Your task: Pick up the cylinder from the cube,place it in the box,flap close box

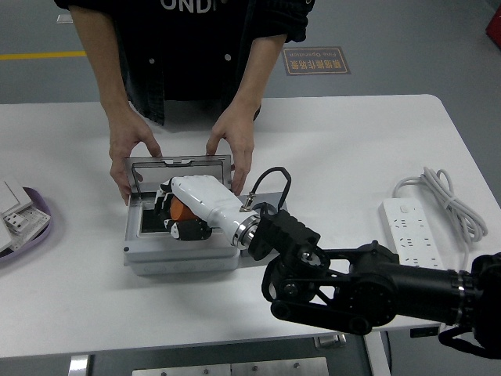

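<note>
Cylinder, orange, sits clenched in the right hand, directly over the box opening, dark cavity just below it. Long axis hard to tell, mostly hidden by the white fingers. Drop path is straight down, so release looks like the next call. A person's hands grip the raised flap at the box's far edge. Left hand not in view; only the right arm is near.

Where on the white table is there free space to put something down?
Free: the white table between the grey metal box and the white power strip, and the near-left part in front of the purple tray. Crowded: the box, with the robot's white right hand and the person's hands.
</note>
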Available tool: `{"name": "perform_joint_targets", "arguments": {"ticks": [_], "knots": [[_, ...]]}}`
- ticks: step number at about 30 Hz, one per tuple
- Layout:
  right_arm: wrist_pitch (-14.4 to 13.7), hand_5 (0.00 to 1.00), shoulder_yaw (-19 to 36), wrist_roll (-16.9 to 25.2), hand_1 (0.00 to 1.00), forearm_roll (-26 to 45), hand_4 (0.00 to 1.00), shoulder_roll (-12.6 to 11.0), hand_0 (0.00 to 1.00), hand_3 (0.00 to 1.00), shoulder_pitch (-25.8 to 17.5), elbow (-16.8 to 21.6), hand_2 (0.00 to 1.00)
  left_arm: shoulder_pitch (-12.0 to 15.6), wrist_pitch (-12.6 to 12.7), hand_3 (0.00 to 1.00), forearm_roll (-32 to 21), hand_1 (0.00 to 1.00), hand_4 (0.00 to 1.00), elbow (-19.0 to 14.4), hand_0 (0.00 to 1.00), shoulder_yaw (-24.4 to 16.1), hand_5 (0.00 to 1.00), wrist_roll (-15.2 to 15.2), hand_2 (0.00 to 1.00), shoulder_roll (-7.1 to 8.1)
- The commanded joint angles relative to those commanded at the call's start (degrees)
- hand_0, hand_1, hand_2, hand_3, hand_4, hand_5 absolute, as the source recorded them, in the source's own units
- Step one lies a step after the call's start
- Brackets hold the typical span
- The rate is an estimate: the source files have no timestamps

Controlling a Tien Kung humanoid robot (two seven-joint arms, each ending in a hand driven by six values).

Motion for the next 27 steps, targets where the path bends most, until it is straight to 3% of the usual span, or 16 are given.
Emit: {"name": "perform_joint_targets", "arguments": {"ticks": [3, 4, 9, 10, 15, 16, 22, 27], "knots": [[1.18, 0.1, -0.05, -0.76, 0.641, -1.53, 0.402, 0.14, 0.677, 0.666, 0.01, -0.77, 0.651, -0.01, 0.0, 0.595, 0.07, 0.556, 0.716, 0.0, 0.514, -0.02, 0.137, 0.02, 0.559, 0.03], [1.63, 0.133, -0.09, -1.01, 0.67, -1.97, 0.592, 0.19, 0.761, 0.712, 0.0, -0.98, 0.687, -0.04, 0.0, 0.595, 0.08, 0.556, 0.715, -0.02, 0.514, 0.0, 0.136, 0.01, 0.559, 0.03], [3.29, 0.133, -0.18, -1.5, 0.67, -3.07, 0.592, 0.3, 0.761, 0.712, -0.06, -1.42, 0.687, -0.14, 0.01, 0.595, -0.08, 0.556, 0.715, -0.1, 0.514, 0.27, 0.136, -0.1, 0.559, 0.05], [3.52, 0.166, -0.16, -1.45, 0.687, -3.1, 0.72, 0.3, 0.794, 0.785, -0.09, -1.43, 0.699, -0.13, 0.02, 0.594, -0.14, 0.556, 0.715, -0.13, 0.514, 0.36, 0.135, -0.12, 0.558, 0.07], [4.38, 0.166, -0.01, -0.8, 0.687, -2.66, 0.72, 0.26, 0.794, 0.785, -0.27, -1.52, 0.699, -0.14, 0.07, 0.594, -0.31, 0.556, 0.715, -0.22, 0.514, 0.64, 0.135, -0.22, 0.558, 0.17], [4.63, 0.293, 0.04, -0.66, 0.702, -2.55, 0.891, 0.25, 0.809, 0.825, -0.32, -1.54, 0.71, -0.17, 0.08, 0.596, -0.29, 0.556, 0.715, -0.24, 0.514, 0.7, 0.131, -0.23, 0.559, 0.16], [3.91, 0.315, 1.37, 1.03, 0.704, 0.97, 0.92, -0.72, 0.812, 0.845, -1.42, 0.18, 0.715, -0.25, 0.14, 0.595, -0.63, 0.554, 0.712, -0.36, 0.513, 1.13, 0.127, -0.4, 0.559, 0.04], [0.95, 0.315, 4.75, 4.59, 0.704, 7.96, 0.92, -3.8, 0.812, 0.845, -2.68, 5.76, 0.715, -0.12, 0.13, 0.595, -0.74, 0.554, 0.712, -0.35, 0.513, 1.13, 0.127, -0.37, 0.559, -0.07]]}}
